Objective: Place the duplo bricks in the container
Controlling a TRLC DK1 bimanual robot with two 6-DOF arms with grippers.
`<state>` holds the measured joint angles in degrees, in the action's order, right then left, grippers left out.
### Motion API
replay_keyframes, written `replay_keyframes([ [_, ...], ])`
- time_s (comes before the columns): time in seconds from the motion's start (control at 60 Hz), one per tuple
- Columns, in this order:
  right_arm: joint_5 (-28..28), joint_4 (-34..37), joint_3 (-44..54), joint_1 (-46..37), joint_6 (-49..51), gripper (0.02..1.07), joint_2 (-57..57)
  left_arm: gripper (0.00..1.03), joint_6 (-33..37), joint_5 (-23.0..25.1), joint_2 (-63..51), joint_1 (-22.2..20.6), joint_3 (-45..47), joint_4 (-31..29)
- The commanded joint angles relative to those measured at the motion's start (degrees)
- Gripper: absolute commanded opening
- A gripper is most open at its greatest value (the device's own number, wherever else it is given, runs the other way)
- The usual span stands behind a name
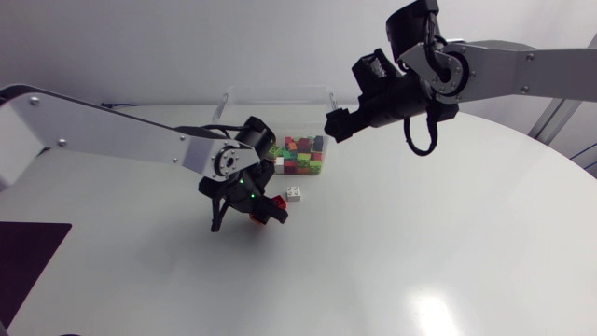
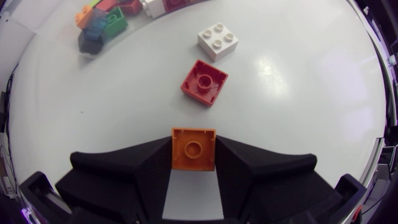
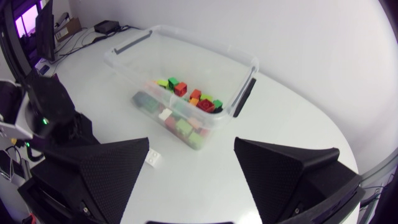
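My left arm [image 1: 103,126] comes in from the left side. My left end effector [image 1: 244,213] hangs low over the tabletop [image 1: 438,243] and pinches an orange brick [image 2: 193,148] between its two fingers, one pressed to each side. The orange brick's face toward the wrist camera shows a single round ring.

Just ahead of that end effector a red brick [image 2: 204,82] lies on the tabletop, slightly turned, with the same ringed face up. Beyond it, near but apart, sits a white brick [image 2: 217,40] with its four studs up.

Farther on stands the clear container [image 1: 280,93], with dark handles at its ends. It holds a heap of bricks [image 1: 300,157] in green, red, orange and yellow.

My right arm [image 1: 532,70] enters from the right side. My right end effector [image 1: 338,123] is raised above the tabletop beside the container's right end, its fingers spread wide. In its wrist view the container lies ahead of it.
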<state>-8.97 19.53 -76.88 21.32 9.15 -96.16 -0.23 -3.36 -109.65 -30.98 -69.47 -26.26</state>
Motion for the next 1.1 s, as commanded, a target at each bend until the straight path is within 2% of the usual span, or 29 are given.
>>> replay_keyframes([
  [0.0, -0.2, 1.2, 2.0, 0.9, -1.3, 1.01, -1.3, 0.33, 1.5, -0.1, 6.9, 1.5, 2.5, -0.8],
  [0.167, 1.0, 2.7, 1.3, 4.1, -2.7, 1.01, -7.2, 0.33, 3.9, 0.0, 16.5, 4.4, 3.2, -1.4],
  [0.433, 2.7, 5.8, -4.0, 8.6, -6.7, 1.00, -16.3, 0.34, 5.8, 1.6, 23.0, 8.4, -1.1, -1.8],
  [0.55, 6.1, 8.1, -8.5, 10.8, -9.3, 1.00, -21.4, 0.34, 6.0, 3.2, 23.9, 10.2, -3.7, -0.9],
  [0.633, 9.2, 10.3, -12.5, 12.5, -10.5, 1.00, -25.1, 0.34, 6.1, 4.4, 24.5, 11.5, -5.3, 1.1],
  [1.083, 10.8, 19.4, -26.9, 12.2, -15.2, 0.91, -35.1, 0.35, 5.1, 5.9, 21.8, 14.6, -9.5, 11.6],
])
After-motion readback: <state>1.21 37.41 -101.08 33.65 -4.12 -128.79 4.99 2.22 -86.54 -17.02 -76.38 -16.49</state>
